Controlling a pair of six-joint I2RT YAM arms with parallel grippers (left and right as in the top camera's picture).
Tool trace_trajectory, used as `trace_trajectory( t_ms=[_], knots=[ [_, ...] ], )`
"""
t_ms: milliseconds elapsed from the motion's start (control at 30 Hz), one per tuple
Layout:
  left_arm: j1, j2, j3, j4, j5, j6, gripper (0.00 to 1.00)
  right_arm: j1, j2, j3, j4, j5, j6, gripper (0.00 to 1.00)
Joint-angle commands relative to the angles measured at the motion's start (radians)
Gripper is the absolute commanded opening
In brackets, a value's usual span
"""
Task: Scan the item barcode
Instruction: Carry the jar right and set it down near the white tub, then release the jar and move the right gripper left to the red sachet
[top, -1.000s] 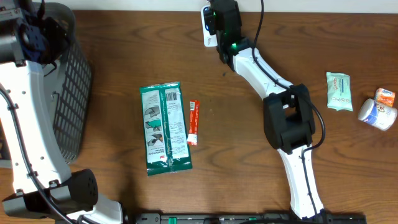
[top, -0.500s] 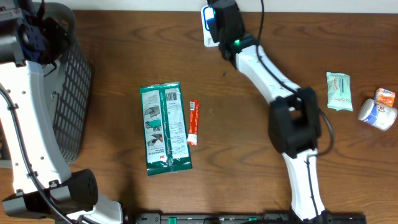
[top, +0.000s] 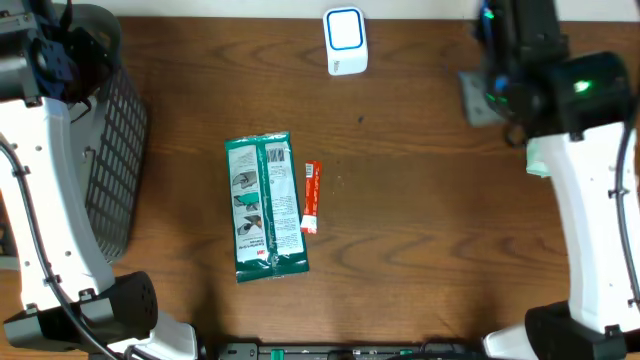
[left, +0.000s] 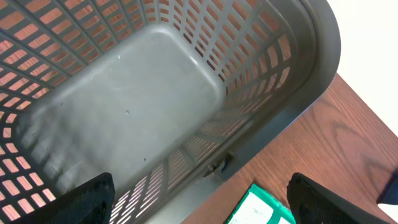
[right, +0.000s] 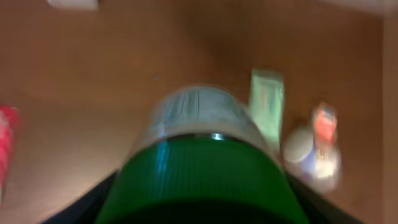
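Right claw (right: 199, 205) clamped on green-capped bottle (right: 200, 168) — off the bench, well right of scanner (top: 345, 40). Left claw (left: 199, 205) wide over basket (left: 298, 81). Likely carry step; next — set bottle down at right.

You are at a mock shop checkout. A wood-grain tabletop (top: 420, 260) carries a small white barcode scanner (top: 345, 42) at its far edge, and a grey plastic shopping basket (left: 298, 62) stands at its left end. Packaged retail goods make up the rest. A green packet (top: 265, 205) lies with a red sachet (top: 311, 197) just beside it. Your right wrist view, though blurred, shows a pale green pack (right: 267, 102), a small bottle (right: 309, 149) and a green-capped container (right: 205, 168) close to the lens.
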Motion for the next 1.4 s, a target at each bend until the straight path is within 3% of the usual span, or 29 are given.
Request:
trace_trajectory(
  t_ms=[0, 167, 400, 633, 1100, 1200, 1367],
  knots=[
    [0.003, -0.008, 0.005, -0.002, -0.013, 0.002, 0.88, -0.131, 0.037, -0.029, -0.148, -0.01, 0.159, 0.01],
    [0.003, -0.008, 0.005, -0.002, -0.013, 0.002, 0.88, -0.305, 0.037, -0.198, -0.147, -0.01, 0.202, 0.01],
    [0.003, -0.008, 0.005, -0.002, -0.013, 0.002, 0.88, -0.559, 0.037, -0.515, -0.011, -0.037, 0.261, 0.01],
    [0.003, -0.008, 0.005, -0.002, -0.013, 0.002, 0.88, -0.755, 0.037, -0.682, 0.127, -0.111, 0.261, 0.01],
    [0.003, -0.008, 0.005, -0.002, -0.013, 0.002, 0.88, -0.9, 0.037, -0.754, 0.367, -0.127, 0.27, 0.02],
    [0.003, -0.008, 0.005, -0.002, -0.013, 0.002, 0.88, -0.908, 0.037, -0.779, 0.422, -0.134, 0.272, 0.11],
    [0.003, -0.008, 0.005, -0.002, -0.013, 0.002, 0.88, -0.923, 0.037, -0.821, 0.5, -0.138, 0.272, 0.09]
  ],
)
